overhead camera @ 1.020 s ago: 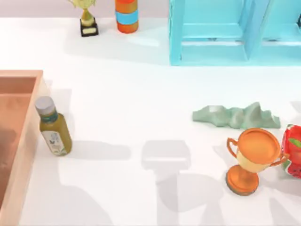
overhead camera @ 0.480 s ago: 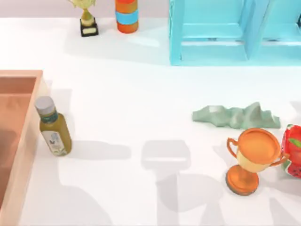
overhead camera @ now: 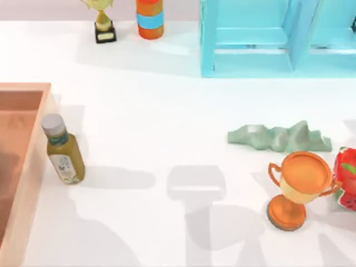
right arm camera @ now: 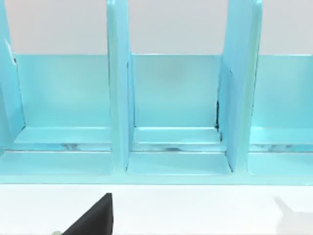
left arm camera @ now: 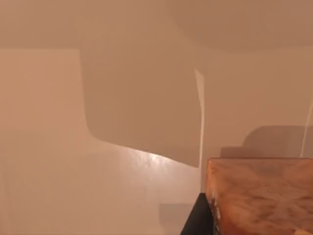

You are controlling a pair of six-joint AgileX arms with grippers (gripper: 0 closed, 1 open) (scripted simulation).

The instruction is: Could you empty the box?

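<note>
The box [overhead camera: 33, 161] is a shallow orange-tan wooden bin at the table's left edge, cut off by the frame. The part of its floor that shows is bare and shadowed. A bottle [overhead camera: 64, 153] with olive-yellow contents and a grey cap stands upright on the table, just outside the box's right wall. In the left wrist view a reddish-brown, marbled block is close up, with a dark piece of my left gripper [left arm camera: 195, 220] beside it. In the right wrist view a black piece of my right gripper [right arm camera: 93, 218] sits low over the white table.
A turquoise shelf unit [overhead camera: 278, 39] stands at the back right, and the right wrist faces its compartments [right arm camera: 171, 107]. A small gold trophy [overhead camera: 103, 22] and an orange-and-blue can [overhead camera: 149, 18] stand at the back. A grey-green lump [overhead camera: 278, 137], an orange trophy cup [overhead camera: 297, 186] and a red object [overhead camera: 347, 178] lie right.
The bottle and the other objects have stayed put. Only the arm shadow on the table's front left, near the box, has drifted slightly.
</note>
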